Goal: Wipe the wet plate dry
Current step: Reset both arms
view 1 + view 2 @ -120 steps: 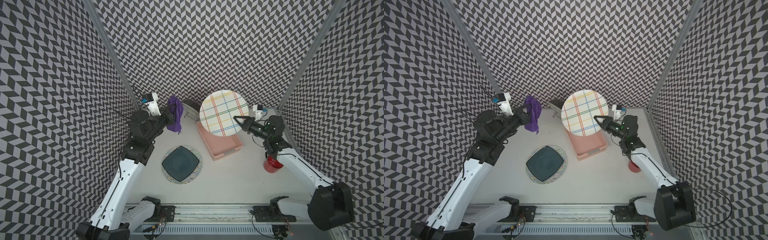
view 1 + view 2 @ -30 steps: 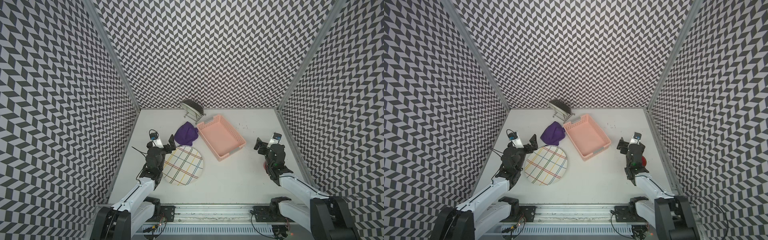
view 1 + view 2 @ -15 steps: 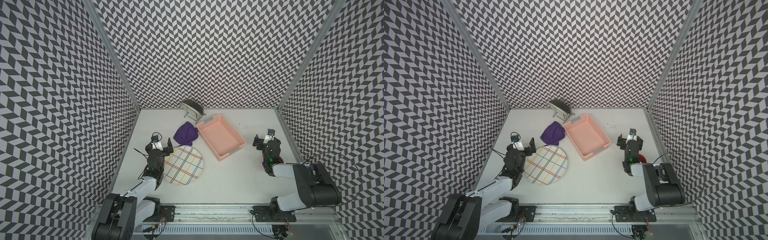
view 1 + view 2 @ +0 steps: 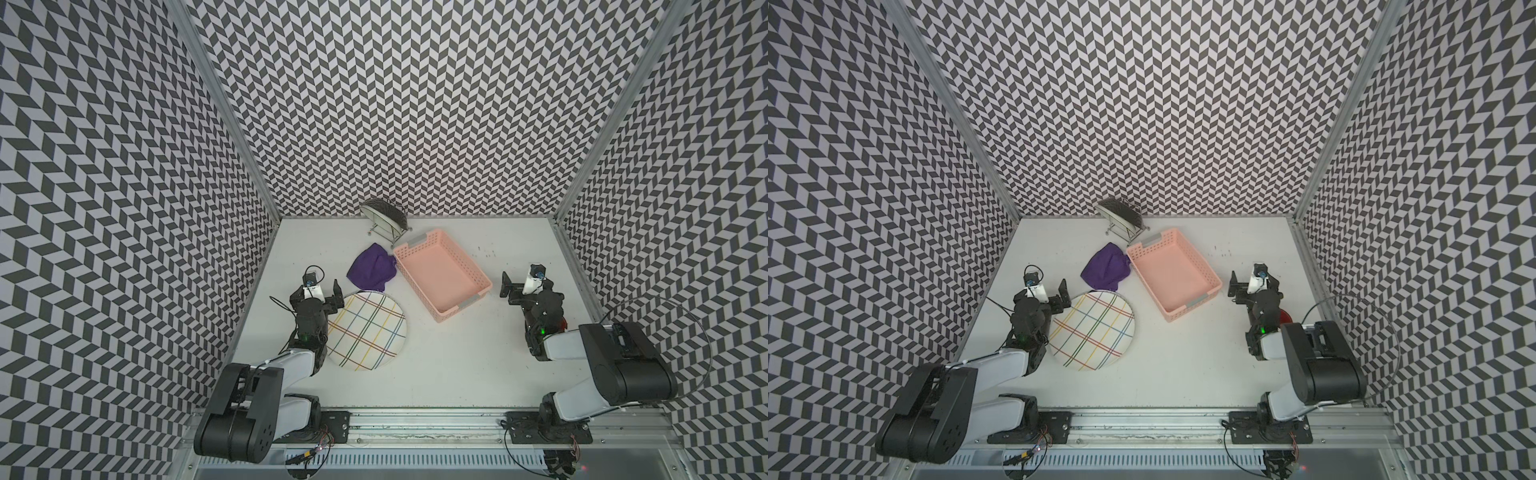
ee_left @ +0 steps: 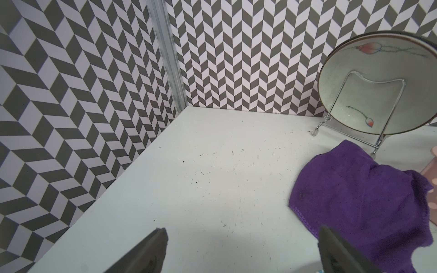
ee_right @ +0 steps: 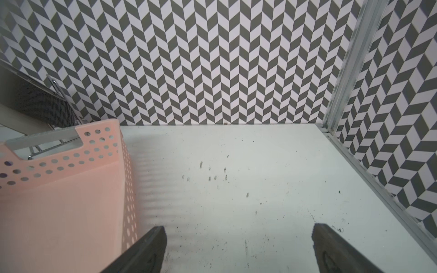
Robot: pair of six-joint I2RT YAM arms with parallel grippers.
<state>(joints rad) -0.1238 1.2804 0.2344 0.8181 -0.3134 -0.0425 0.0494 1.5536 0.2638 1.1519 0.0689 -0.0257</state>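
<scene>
Top views both show me the plaid plate [image 4: 365, 330] flat on the table [image 4: 457, 357] beside my left gripper [image 4: 318, 291], purple cloth [image 4: 371, 268] just past its far rim, left and right gripper [image 6: 238, 228] jaws spread wide, nothing held.

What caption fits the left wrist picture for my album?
Open left gripper over the table, facing a purple cloth and an upright flowered plate.

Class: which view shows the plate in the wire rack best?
The left wrist view: the plate faces the camera, its flower pattern clear. Both top views show that plate small, nearly edge-on; the right wrist view catches a dark blurred part behind the basket.
</scene>
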